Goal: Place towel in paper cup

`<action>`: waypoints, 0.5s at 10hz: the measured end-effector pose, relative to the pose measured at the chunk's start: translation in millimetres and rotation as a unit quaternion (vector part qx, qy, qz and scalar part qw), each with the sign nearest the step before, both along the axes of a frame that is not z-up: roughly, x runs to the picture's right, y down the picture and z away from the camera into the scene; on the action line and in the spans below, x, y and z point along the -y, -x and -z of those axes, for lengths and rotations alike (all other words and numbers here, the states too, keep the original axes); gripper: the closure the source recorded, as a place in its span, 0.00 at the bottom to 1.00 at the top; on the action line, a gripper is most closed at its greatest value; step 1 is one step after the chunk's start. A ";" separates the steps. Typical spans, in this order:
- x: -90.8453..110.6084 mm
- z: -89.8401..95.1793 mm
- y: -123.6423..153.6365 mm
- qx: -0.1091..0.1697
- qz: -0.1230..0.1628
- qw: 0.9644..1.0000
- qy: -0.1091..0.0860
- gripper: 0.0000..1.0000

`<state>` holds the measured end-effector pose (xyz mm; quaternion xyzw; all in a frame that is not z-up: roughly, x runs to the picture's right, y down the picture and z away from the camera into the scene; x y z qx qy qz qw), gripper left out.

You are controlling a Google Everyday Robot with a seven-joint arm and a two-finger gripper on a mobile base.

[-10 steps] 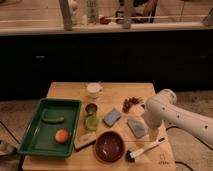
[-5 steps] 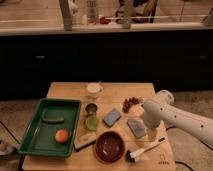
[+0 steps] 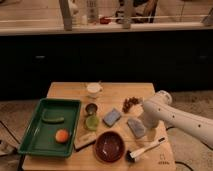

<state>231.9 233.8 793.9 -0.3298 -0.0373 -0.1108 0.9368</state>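
Note:
The towel [image 3: 135,127] is a flat grey-blue cloth lying on the wooden table [image 3: 115,92], right of centre. The paper cup [image 3: 93,90] is small and white and stands upright at the back of the table, well left of the towel. My white arm [image 3: 172,117] reaches in from the right. My gripper [image 3: 142,121] is at its lower end, right at the towel's right edge; the arm hides much of it. I cannot tell whether it touches the towel.
A blue-grey pad [image 3: 112,117] lies left of the towel. A dark metal cup [image 3: 91,108], green cup [image 3: 91,122], brown bowl [image 3: 109,145], brush [image 3: 145,149] and block [image 3: 86,140] stand nearby. A green tray [image 3: 35,132] holds an orange. Brown bits [image 3: 131,103] lie behind.
My arm has shifted slightly left and down toward the towel. The towel and the other things have not moved.

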 end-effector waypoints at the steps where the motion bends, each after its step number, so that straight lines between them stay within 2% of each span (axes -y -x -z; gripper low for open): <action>1: -2.9 -2.3 -2.7 -0.001 -0.003 1.000 0.001 0.20; 5: -8.9 -10.9 -3.4 0.004 -0.006 1.000 0.004 0.20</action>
